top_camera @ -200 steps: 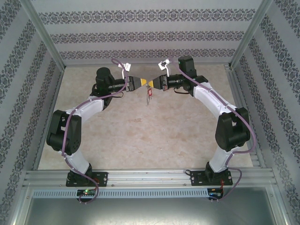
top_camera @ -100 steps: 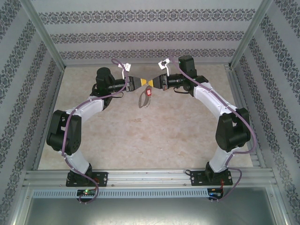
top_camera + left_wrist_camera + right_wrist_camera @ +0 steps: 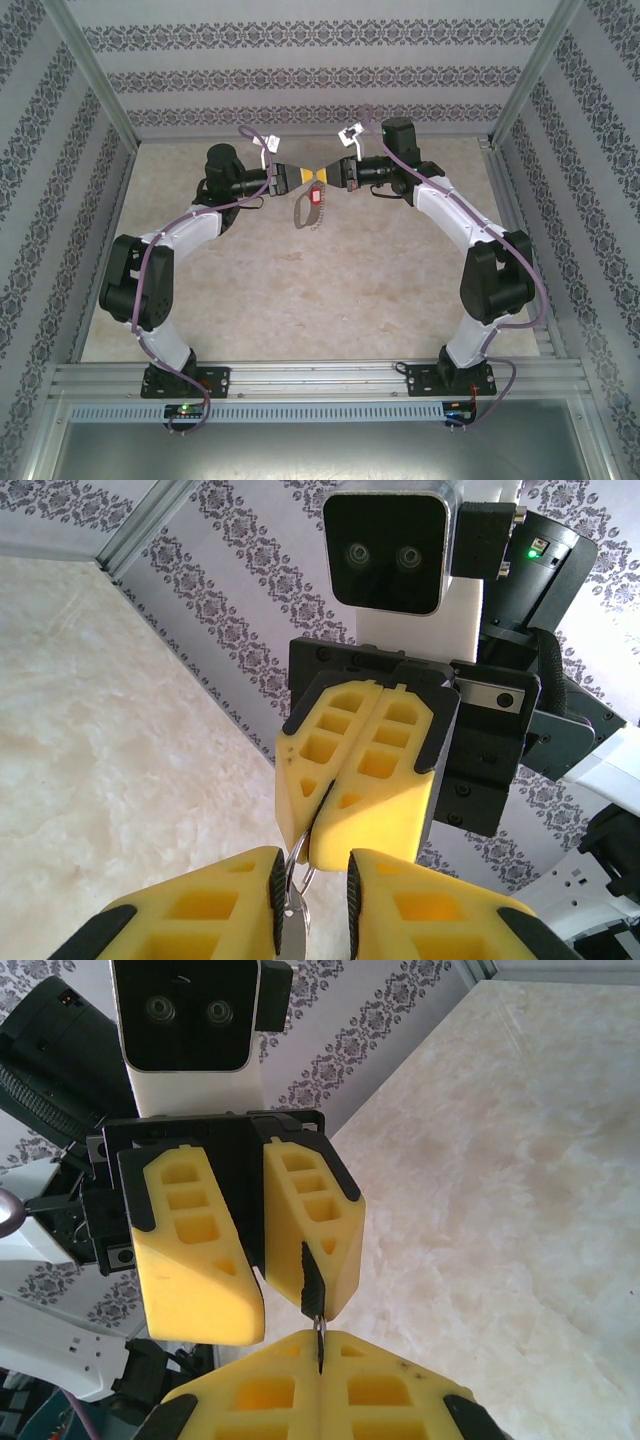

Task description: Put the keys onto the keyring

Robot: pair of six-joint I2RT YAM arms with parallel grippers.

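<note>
Above the far middle of the table, my left gripper (image 3: 313,176) and right gripper (image 3: 323,176) meet tip to tip. The right gripper (image 3: 318,1348) is shut on a thin wire ring (image 3: 297,865). From it hang the grey keyring (image 3: 303,213) and the key's red tag (image 3: 316,197); how they join is too small to tell. In the left wrist view my left gripper (image 3: 310,885) has its jaws a little apart around the ring. A flat silver piece (image 3: 292,930) lies against one pad, with a gap to the other. The key's blade I cannot make out.
The marble-patterned table top (image 3: 300,290) lies below the hanging keyring. Patterned walls (image 3: 300,80) and aluminium frame posts (image 3: 90,70) close in the back and sides. The two arm bases (image 3: 185,380) stand on the near rail.
The hanging keyring has turned, from edge-on a second ago to showing its loop and red tag. Both grippers have stayed where they were.
</note>
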